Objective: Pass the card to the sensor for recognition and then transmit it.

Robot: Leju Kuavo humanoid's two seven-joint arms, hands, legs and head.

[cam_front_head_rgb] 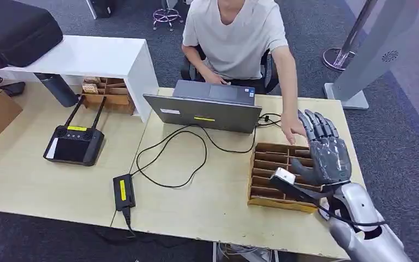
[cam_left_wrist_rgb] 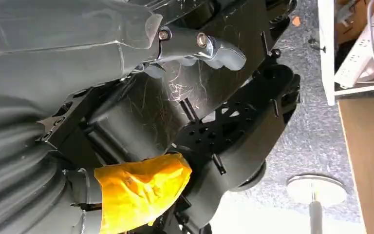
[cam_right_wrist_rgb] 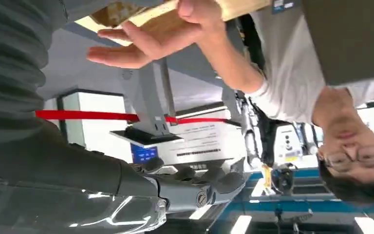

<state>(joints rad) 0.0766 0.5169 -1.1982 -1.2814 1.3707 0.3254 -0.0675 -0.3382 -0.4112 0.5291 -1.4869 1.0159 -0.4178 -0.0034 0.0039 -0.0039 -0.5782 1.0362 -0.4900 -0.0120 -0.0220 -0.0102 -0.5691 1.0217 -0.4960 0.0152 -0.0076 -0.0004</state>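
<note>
Card not discernible in the right robot hand [cam_front_head_rgb: 326, 150], fingers spread and empty above the wooden slotted tray [cam_front_head_rgb: 270, 164] at 3 o'clock on the tabletop [cam_front_head_rgb: 207, 196]. A person's hand [cam_front_head_rgb: 292, 130] reaches beside it, shown palm-open in the right wrist view. The left robot hand [cam_left_wrist_rgb: 195, 48] hangs with fingers curled, grasping nothing.

Laptop [cam_front_head_rgb: 207, 112], wooden organizer [cam_front_head_rgb: 275, 176] on table [cam_front_head_rgb: 218, 202]

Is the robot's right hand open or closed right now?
Open. The right hand is raised above the wooden tray with fingers spread apart and nothing in it; a person's hand reaches beside it.
</note>
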